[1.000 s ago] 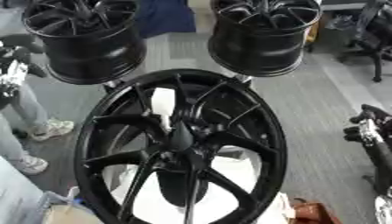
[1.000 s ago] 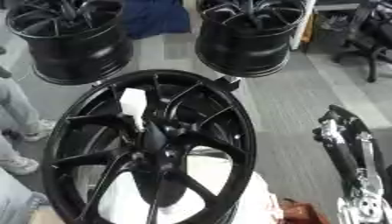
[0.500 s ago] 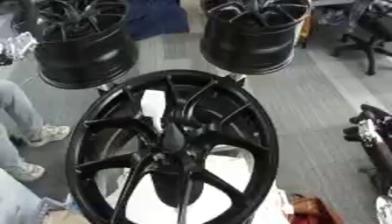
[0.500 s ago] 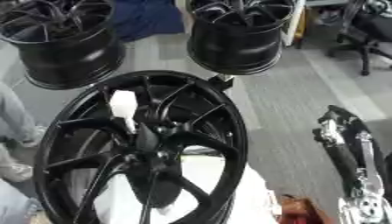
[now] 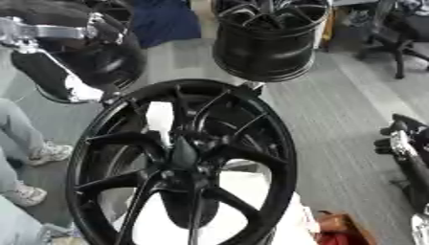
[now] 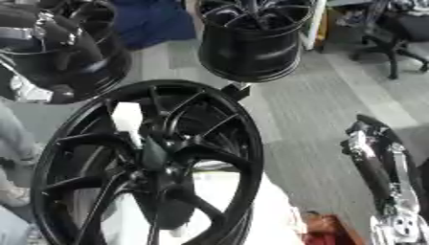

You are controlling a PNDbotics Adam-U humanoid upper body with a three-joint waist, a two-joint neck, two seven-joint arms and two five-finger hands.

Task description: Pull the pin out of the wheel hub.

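The left arm (image 5: 59, 57) has swung in above and left of the wheel (image 5: 180, 162), its hand unclear, so the reach seems begun, while the right hand (image 6: 377, 167) hangs idle, holding nothing, and the pin is visible at the hub (image 5: 184, 153).

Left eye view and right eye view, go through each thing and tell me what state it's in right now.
Wheel hub: upright, facing the camera, untouched.
White pin: seated between the spokes, not yet pulled.
Left arm: raised at upper left, robot hand unclear.
Right arm: low at right, off the wheel.
Rear wheel: standing behind.
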